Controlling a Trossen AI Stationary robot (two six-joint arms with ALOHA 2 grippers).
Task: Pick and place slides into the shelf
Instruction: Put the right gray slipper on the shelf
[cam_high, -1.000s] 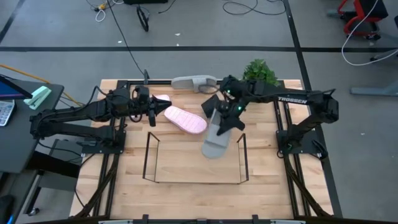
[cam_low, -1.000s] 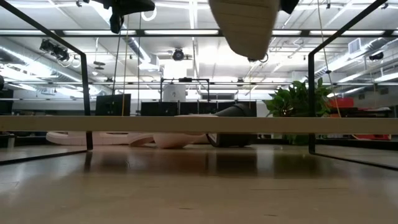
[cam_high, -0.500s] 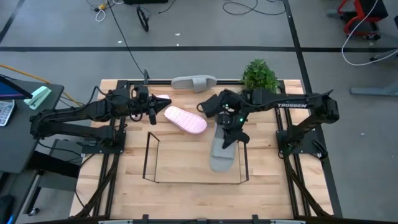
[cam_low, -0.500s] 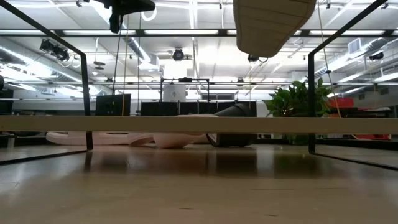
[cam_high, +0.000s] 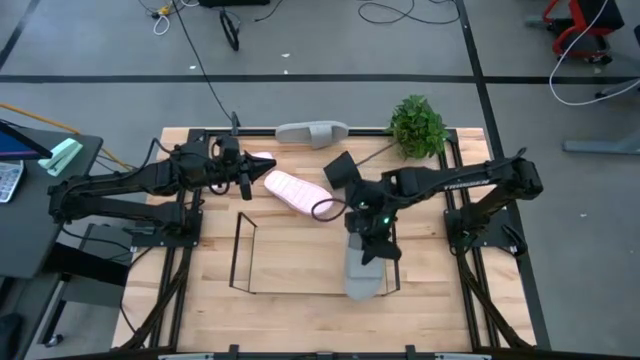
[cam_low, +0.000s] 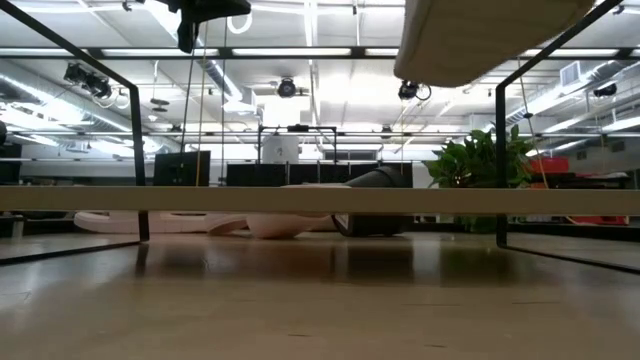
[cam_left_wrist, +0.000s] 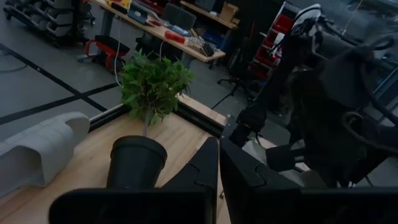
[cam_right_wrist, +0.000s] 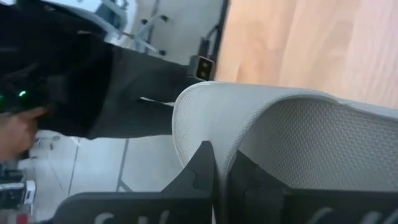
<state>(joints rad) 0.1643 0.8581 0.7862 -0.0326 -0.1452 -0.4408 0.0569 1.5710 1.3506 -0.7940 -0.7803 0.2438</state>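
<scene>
While the right tool (cam_high: 371, 243) stays out of it, clamped on a grey slide (cam_high: 364, 273), that slide hangs over the shelf's (cam_high: 243, 236) right end, off the worktop (cam_high: 300, 320). Behind the shelf lie a pink slide (cam_high: 296, 192) and another grey slide (cam_high: 310, 132). Beside the pink one waits the left tool (cam_high: 245, 178), fingers together.

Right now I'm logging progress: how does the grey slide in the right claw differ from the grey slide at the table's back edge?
The held grey slide hangs off the table in the right claw, over the shelf; the other grey slide lies on the table, untouched. The held one runs front to back, the other side to side along the edge. Both are grey with a wide strap.
</scene>
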